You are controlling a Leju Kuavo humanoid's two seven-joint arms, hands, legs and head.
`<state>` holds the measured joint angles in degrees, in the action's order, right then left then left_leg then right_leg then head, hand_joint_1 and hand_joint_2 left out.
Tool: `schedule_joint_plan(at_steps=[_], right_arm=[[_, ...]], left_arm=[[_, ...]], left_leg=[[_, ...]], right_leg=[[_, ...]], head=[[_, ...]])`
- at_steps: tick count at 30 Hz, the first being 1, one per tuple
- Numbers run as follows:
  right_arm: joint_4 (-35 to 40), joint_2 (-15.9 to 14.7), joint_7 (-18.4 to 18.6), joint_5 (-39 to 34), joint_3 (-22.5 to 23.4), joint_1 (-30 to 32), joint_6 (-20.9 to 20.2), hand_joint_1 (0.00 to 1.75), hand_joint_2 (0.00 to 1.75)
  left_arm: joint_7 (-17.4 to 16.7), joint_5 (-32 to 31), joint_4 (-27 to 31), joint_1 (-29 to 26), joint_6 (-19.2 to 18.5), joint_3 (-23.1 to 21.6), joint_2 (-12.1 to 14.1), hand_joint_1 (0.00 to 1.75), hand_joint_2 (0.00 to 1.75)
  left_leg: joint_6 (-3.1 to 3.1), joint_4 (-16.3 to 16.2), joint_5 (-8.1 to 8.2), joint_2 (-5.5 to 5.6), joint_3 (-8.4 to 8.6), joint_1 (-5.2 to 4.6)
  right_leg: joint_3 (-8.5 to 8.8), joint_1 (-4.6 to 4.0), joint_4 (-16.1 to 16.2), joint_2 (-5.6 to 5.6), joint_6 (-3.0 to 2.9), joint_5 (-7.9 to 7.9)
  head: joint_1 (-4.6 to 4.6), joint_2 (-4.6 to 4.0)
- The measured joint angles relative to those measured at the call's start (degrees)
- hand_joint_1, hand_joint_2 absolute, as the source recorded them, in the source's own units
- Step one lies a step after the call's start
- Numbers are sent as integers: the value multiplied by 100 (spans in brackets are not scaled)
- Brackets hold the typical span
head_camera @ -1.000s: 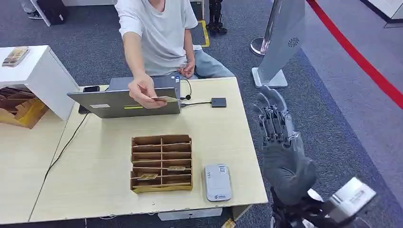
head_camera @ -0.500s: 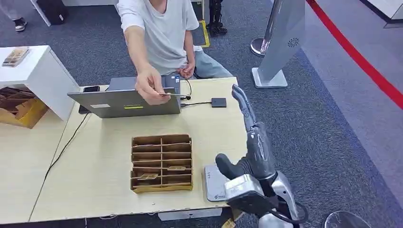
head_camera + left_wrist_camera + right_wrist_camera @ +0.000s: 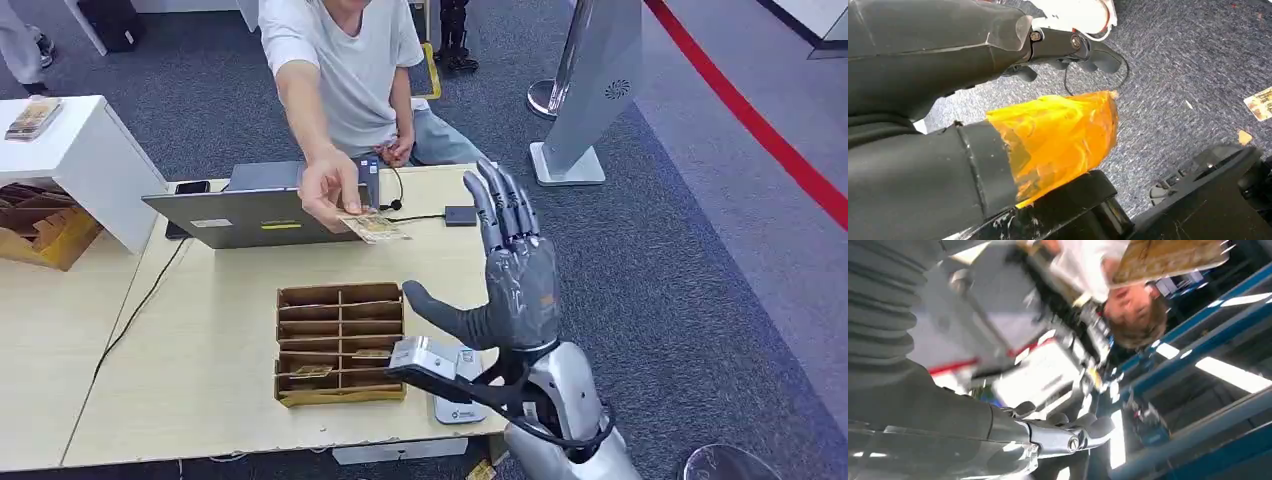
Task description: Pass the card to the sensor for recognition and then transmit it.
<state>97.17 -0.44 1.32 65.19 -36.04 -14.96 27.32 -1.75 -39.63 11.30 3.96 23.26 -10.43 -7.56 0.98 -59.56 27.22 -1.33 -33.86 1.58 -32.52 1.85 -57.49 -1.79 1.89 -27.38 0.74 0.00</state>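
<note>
A person across the table holds out a yellowish card [image 3: 372, 228] over the tabletop, just in front of the laptop. My right hand [image 3: 510, 270] is raised above the table's right part, fingers spread and upright, thumb out toward the card, holding nothing. A gap remains between the card and that hand. The right wrist view has the card [image 3: 1168, 257] beyond my right hand [image 3: 1058, 432]. The grey card sensor [image 3: 462, 400] lies at the near edge, partly hidden by my wrist. My left hand [image 3: 973, 75] hangs over the carpet, empty, its fingers [image 3: 1073, 47] loosely bent.
A cardboard divider tray [image 3: 340, 343] with a few cards sits mid-table. A grey laptop [image 3: 262, 212] and a small black box [image 3: 460, 215] on a cable stand at the far edge. A white side table [image 3: 80, 160] is at the left, a grey stand [image 3: 590, 90] at the right.
My right hand has swung in from beside the table's right edge and turned, fingers up, above the table. The person has lowered the card forward toward it.
</note>
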Motion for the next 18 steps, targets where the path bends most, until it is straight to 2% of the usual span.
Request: schedule_joint_plan(at_steps=[7, 18], right_arm=[[-406, 0, 417, 898, -129, -278, 109, 0, 175], [-815, 35, 638, 1302, -236, -477, 181, 0, 175]], left_arm=[[-2, -59, 13, 5, -4, 0, 2, 0, 0], [-2, -68, 24, 7, -2, 0, 2, 0, 0]], left_leg=[[0, 0, 0, 1, 0, 0], [0, 0, 0, 1, -1, 0]], right_leg=[[0, 0, -1, 0, 0, 0], [0, 0, -1, -1, 0, 0]], head=[[0, 0], [0, 0]])
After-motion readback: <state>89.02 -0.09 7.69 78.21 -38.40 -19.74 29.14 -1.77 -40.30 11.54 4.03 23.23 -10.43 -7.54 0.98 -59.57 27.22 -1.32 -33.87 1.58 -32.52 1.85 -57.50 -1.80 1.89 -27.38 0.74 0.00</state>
